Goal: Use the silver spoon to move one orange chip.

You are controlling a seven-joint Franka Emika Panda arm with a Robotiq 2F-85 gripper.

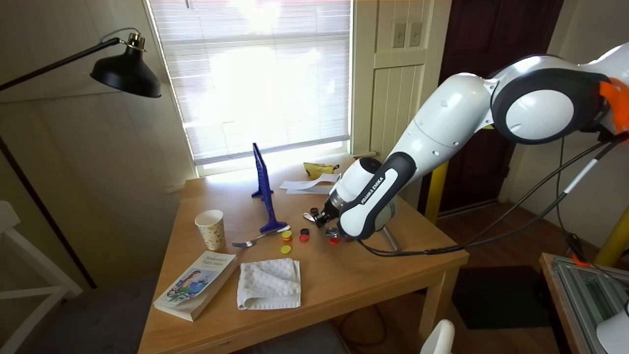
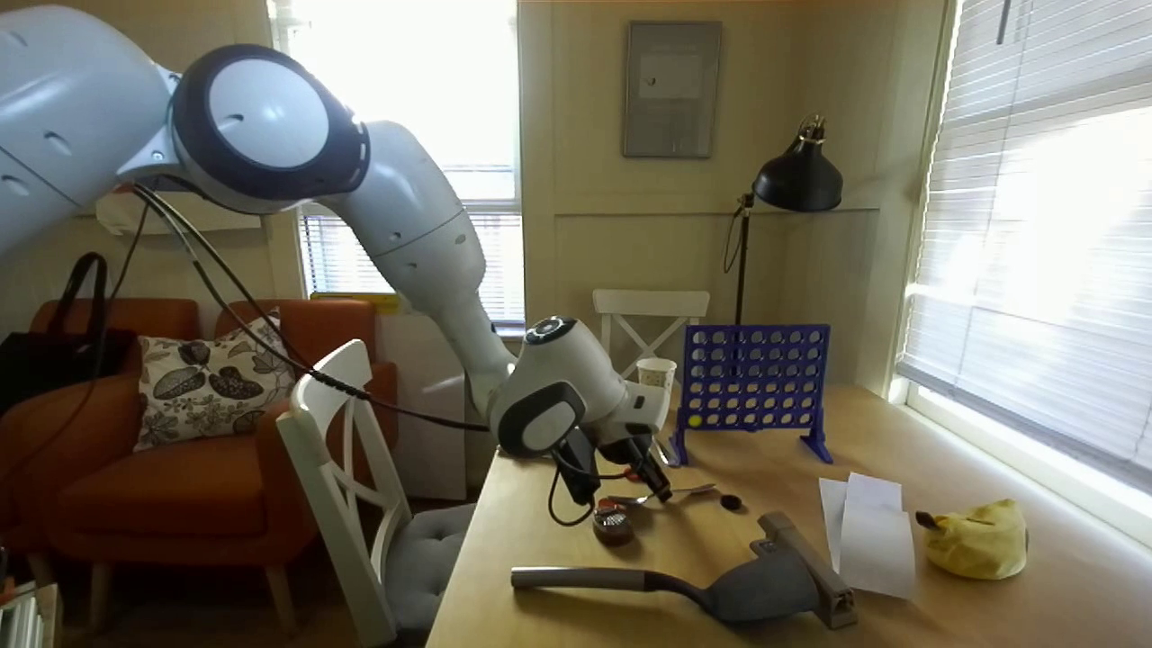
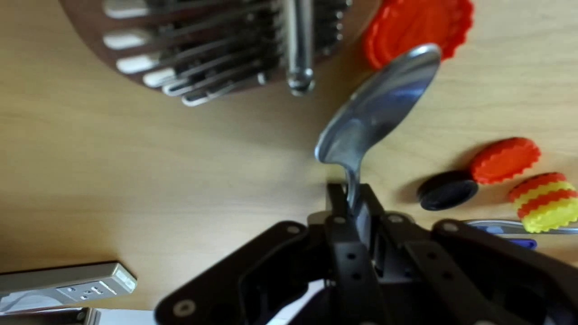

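My gripper [image 3: 350, 194] is shut on the silver spoon [image 3: 381, 106] near the neck, low over the table in both exterior views [image 1: 319, 222] [image 2: 663, 495]. The bowl points away from the fingers in the wrist view. Its tip overlaps an orange-red chip [image 3: 420, 27]; I cannot tell whether they touch. The spoon handle sticks out behind the fingers in both exterior views [image 1: 309, 217] [image 2: 697, 490]. Another orange-red chip [image 3: 505, 160] leans by a black chip [image 3: 448, 192]. A stack of orange-red and yellow chips [image 3: 544, 203] lies at the right edge.
A kalimba [image 3: 216, 49] [image 2: 613, 526] sits beside the spoon bowl. A blue grid frame [image 2: 754, 378], fork [image 1: 245, 243], cup [image 1: 211, 230], book [image 1: 196, 285] and white cloth [image 1: 269, 285] stand on the table. A spatula [image 2: 765, 585], papers [image 2: 873, 540] and yellow pouch [image 2: 981, 540] lie opposite.
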